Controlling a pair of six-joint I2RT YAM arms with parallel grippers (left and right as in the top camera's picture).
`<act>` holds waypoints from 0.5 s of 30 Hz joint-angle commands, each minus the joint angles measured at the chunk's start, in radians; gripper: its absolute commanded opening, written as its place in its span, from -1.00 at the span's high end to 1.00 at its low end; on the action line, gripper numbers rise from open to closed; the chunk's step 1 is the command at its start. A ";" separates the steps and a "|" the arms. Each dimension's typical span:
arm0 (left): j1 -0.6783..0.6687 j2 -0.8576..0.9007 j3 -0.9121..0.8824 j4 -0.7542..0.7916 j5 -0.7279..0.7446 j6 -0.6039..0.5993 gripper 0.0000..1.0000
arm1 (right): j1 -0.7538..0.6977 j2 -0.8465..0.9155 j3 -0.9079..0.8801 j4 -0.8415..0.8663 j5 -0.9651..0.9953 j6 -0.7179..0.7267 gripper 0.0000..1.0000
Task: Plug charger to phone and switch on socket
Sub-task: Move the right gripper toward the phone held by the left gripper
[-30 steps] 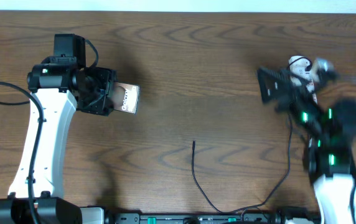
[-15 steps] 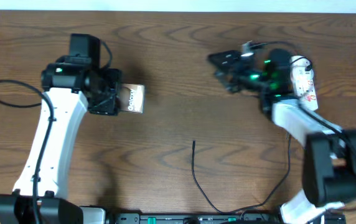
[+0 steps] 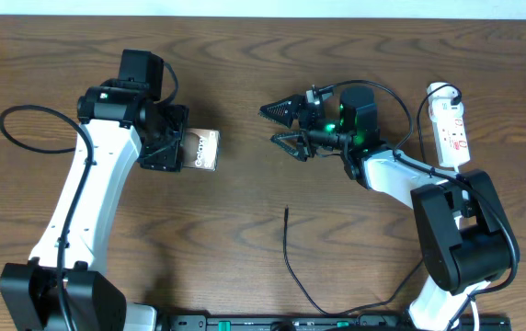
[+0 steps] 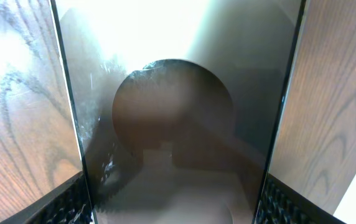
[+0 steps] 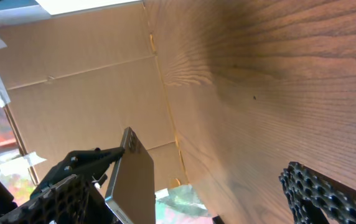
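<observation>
Brown wood table (image 3: 199,239): charger (image 3: 285,234) is laid flat, well apart from right gripper (image 3: 273,125); socket (image 3: 451,129) is laid behind that gripper's wrist.

**Robot lab bench**
Wood-grain table (image 3: 245,74); left arm (image 3: 70,211) and right arm (image 3: 447,230) based at its near edge; white socket (image 3: 451,124) lying on top; taped cardboard panels (image 5: 72,81) beyond the table; a test rig.

Glossy phone (image 4: 178,74), wood-grain table (image 3: 245,74), white plastic socket (image 3: 450,124)
</observation>
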 commanded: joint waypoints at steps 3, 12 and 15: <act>0.000 -0.004 0.009 -0.030 -0.018 -0.008 0.85 | 0.010 0.006 0.014 0.056 -0.066 -0.267 -0.93; -0.002 -0.004 0.009 -0.037 -0.018 -0.009 0.85 | 0.019 0.006 0.014 0.113 -0.161 -0.528 -0.66; -0.006 -0.004 0.009 -0.035 -0.018 -0.009 0.85 | 0.040 0.006 0.014 0.135 -0.162 -0.515 -0.67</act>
